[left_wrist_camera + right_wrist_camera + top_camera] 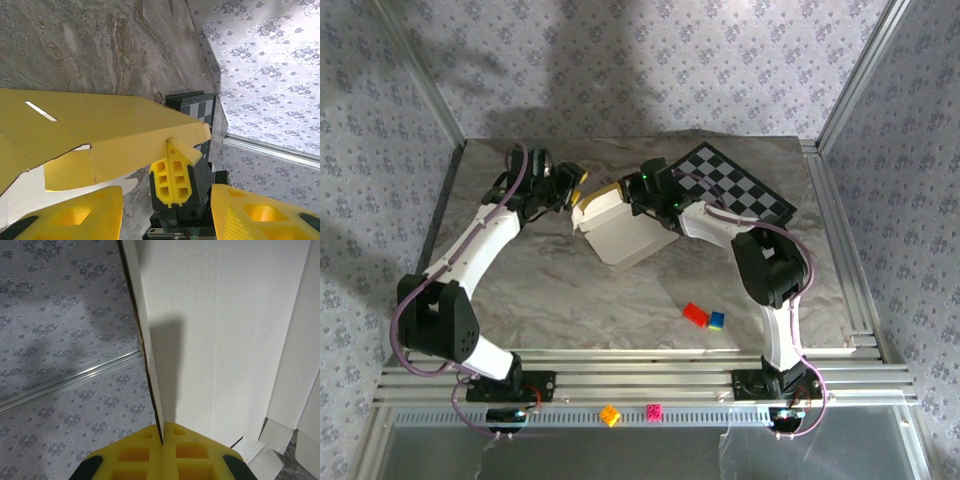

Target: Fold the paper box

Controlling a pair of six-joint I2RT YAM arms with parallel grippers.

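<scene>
My left arm [470,250]: white link shells, chunky black joint housings, black base bolted at the near edge of the table [620,290]. The left cable [393,335] is lilac; it loops off the lower joint and runs up along the white link. Right arm [765,265]: same build, white links, black joints. The right cable [800,350] is lilac too, beside the lower link. Left gripper [568,186]: dark body, yellow plastic fingers [80,215] with a moulded hollow in each; one face is finely ribbed. Right gripper [162,432]: yellow fingers cut into square pockets, black holders behind.
</scene>
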